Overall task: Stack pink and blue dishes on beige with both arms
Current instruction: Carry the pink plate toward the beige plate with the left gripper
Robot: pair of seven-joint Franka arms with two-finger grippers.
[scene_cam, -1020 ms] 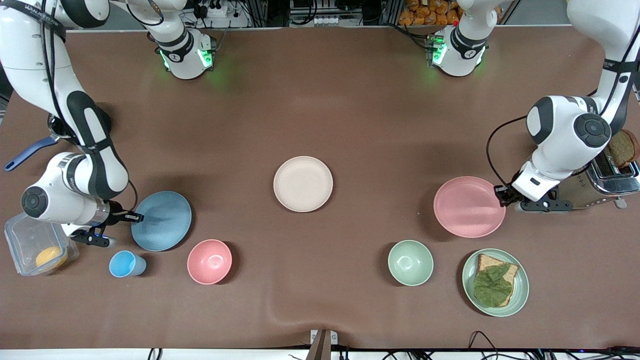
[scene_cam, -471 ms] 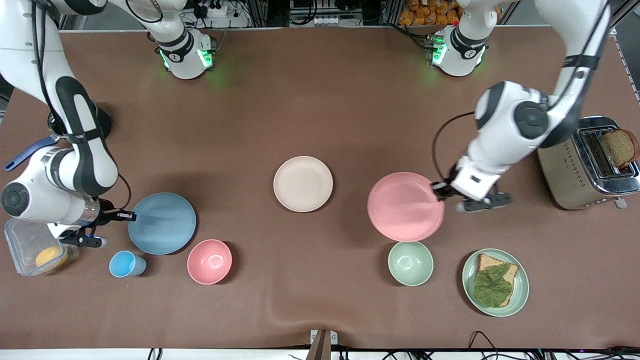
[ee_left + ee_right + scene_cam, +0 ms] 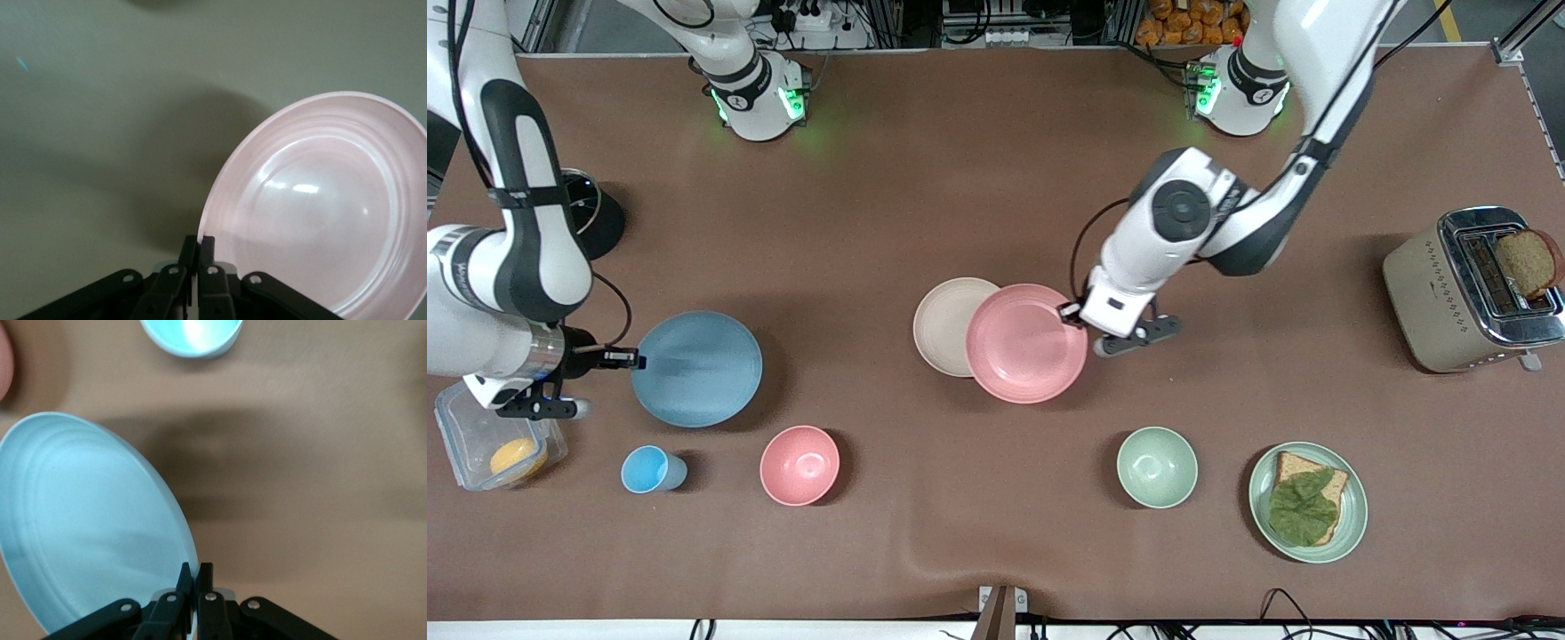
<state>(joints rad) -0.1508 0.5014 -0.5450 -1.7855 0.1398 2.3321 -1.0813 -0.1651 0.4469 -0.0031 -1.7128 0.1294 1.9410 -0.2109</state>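
Observation:
My left gripper is shut on the rim of the pink plate, held in the air partly over the beige plate at the table's middle. In the left wrist view the pink plate fills one side, its rim pinched by the gripper. My right gripper is shut on the rim of the blue plate, lifted above the table near the right arm's end. The blue plate also shows in the right wrist view, gripped at its edge by the right gripper.
A blue cup and a pink bowl stand nearer the camera than the blue plate. A green bowl and a green plate with toast and lettuce sit toward the left arm's end. A toaster and a plastic box flank the table.
The left arm carried the pink plate from near the toaster toward the middle, now overlapping the beige plate. The right arm lifted the blue plate and drew it slightly away from the camera.

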